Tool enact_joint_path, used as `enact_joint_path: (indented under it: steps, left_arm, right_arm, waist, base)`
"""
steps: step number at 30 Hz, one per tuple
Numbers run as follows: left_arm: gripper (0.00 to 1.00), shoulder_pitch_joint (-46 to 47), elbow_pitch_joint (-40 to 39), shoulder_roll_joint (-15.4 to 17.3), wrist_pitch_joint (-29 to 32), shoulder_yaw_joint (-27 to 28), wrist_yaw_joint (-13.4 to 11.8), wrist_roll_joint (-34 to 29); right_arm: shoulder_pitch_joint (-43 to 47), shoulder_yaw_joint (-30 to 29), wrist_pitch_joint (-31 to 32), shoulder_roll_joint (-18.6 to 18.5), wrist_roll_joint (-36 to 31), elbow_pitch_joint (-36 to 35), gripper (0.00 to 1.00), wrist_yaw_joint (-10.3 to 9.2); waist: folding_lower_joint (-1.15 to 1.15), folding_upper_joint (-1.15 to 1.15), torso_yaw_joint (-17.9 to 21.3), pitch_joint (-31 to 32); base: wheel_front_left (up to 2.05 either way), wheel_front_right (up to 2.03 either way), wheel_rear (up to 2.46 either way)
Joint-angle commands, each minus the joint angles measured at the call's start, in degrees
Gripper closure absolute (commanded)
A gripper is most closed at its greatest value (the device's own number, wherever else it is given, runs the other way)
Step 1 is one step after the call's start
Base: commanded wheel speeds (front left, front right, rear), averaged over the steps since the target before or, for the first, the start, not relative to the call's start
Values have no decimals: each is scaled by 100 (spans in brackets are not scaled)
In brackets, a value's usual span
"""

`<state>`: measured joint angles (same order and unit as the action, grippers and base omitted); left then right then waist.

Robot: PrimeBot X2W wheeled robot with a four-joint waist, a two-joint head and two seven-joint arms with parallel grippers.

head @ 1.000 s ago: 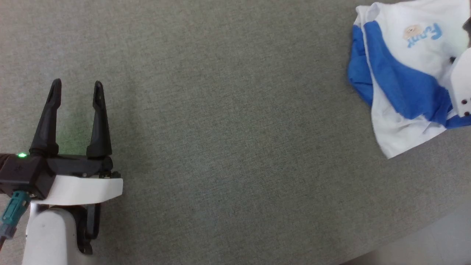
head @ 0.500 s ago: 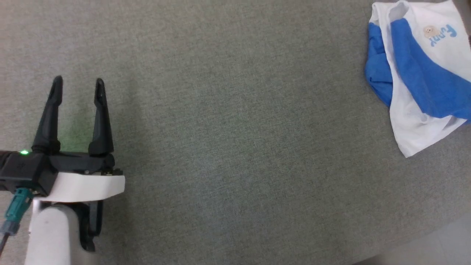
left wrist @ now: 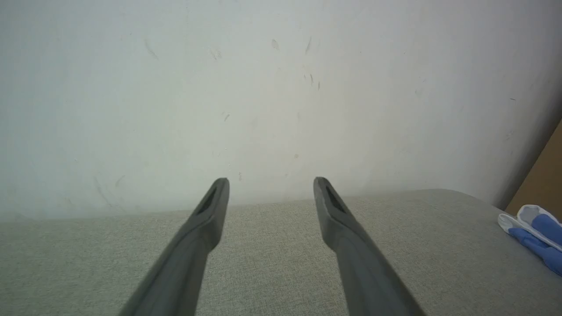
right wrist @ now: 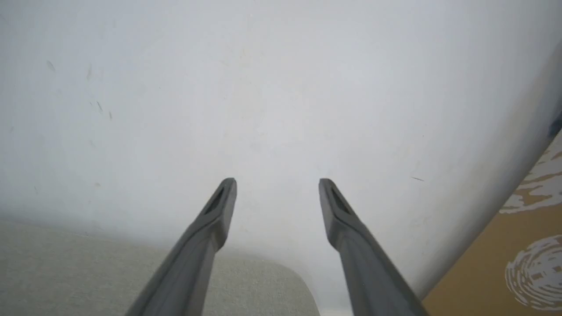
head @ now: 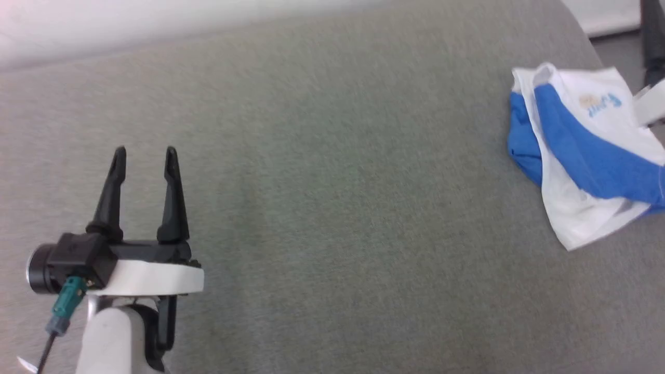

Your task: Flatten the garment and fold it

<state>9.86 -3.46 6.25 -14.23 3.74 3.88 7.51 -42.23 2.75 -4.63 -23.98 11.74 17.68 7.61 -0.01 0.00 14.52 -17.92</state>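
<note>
The grey woven tabletop carries the folded thin white T-shirt with blue sleeves near its right edge; it looks light and limp, best pinched at a hem corner. Left gripper and right gripper gape wide, empty

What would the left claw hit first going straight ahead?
Probably the white wall; nothing shows between it and the left claw above the grey fabric surface, though depth is unclear. The T-shirt lies far off to the right.

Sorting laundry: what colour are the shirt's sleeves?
Bright blue, on a white shirt; clearest in the head view.
</note>
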Motion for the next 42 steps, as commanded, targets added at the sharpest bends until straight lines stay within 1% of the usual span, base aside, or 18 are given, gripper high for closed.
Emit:
enact_joint_path:
  steps: [1, 4, 7, 10, 13, 16, 19, 22, 25, 34, 42]
  left_arm:
    - [0, -67, 57, -23, -46, -3, -57, 25]
    - [0, -138, 150, -75, -58, -20, -134, 27]
    - [0, -181, 241, -117, -66, -19, -189, 64]
    - [0, -196, 294, -169, -71, -20, -257, 134]
    - [0, -201, 373, -207, -74, -36, -306, 198]
    - [0, -190, 454, -243, -75, -63, -353, 270]
    - [0, -162, 605, -268, -75, -79, -380, 355]
    - [0, -182, 722, -288, -75, -28, -446, 454]
    - [0, -226, 831, -300, -76, 28, -481, 532]
    - [0, -412, 1150, -318, -76, -13, -476, 538]
    - [0, -577, 1460, -330, -76, -184, -480, 622]
  right_arm:
    - [217, -93, -132, 207, 18, -231, 0, -12]
    - [712, -194, -326, 730, 65, -862, 0, -12]
    - [1148, -263, -455, 1244, 77, -1334, 0, -12]
    - [1534, -429, -631, 1736, -17, -1640, 0, -12]
    - [1882, -631, -801, 2009, -23, -1662, 0, -12]
    - [2206, -836, -941, 2098, 3, -1583, 0, -12]
    - [2521, -980, -1013, 2106, 357, -1405, 0, -12]
    - [2781, -1024, -1032, 2108, 532, -1266, 0, -12]
    - [3066, -1041, -1034, 2108, 536, -1258, 0, -12]
    - [3853, -966, -1036, 2109, 251, -1183, 0, -12]
    - [4204, -848, -1036, 2110, -32, -828, 0, -12]
  waist:
    - [1, 0, -547, 710]
    - [1, 0, -741, 954]
    - [1, 0, -925, 1174]
    - [1, 0, -1103, 1338]
    - [1, 0, -1260, 1486]
    - [1, 0, -1418, 1620]
    - [1, 0, -1547, 1735]
    - [1, 0, -1589, 1821]
    - [1, 0, -1611, 1887]
    - [1, 0, -1682, 2050]
    - [1, 0, -1713, 2142]
  base:
    - [0, 0, 0]
    - [0, 0, 0]
    - [0, 0, 0]
    - [0, 0, 0]
    - [0, 0, 0]
    - [0, 0, 0]
    - [0, 0, 0]
    - [0, 0, 0]
    - [0, 0, 0]
    - [0, 0, 0]
    - [0, 0, 0]
